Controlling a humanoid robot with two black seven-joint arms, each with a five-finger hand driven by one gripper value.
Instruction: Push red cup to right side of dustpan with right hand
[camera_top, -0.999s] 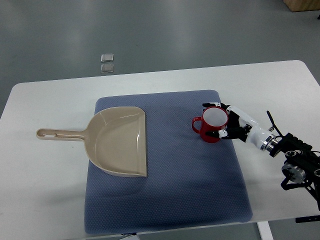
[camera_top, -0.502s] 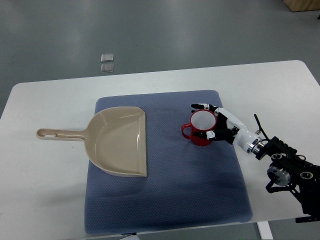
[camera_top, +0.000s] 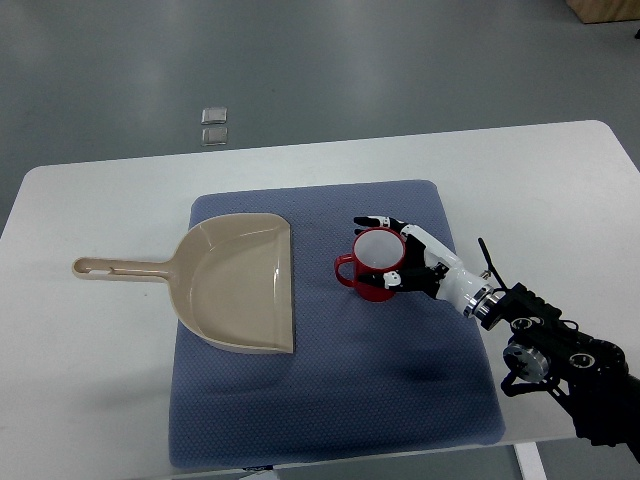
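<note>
A red cup (camera_top: 372, 267) with a white inside stands upright on the blue mat (camera_top: 340, 390), its handle pointing left. It sits a short way right of the beige dustpan (camera_top: 238, 281), with a gap between them. My right hand (camera_top: 393, 250) comes in from the lower right and cups the cup's right side, fingers spread around its far and near rim, touching it without closing on it. The left arm is out of view.
The mat lies on a white table (camera_top: 90, 400). The dustpan's handle (camera_top: 115, 268) sticks out left over the bare table. Two small clear squares (camera_top: 213, 125) lie on the floor beyond the table's far edge.
My right hand has moved left across the mat, pushing the red cup with it toward the dustpan. The dustpan has not moved.
</note>
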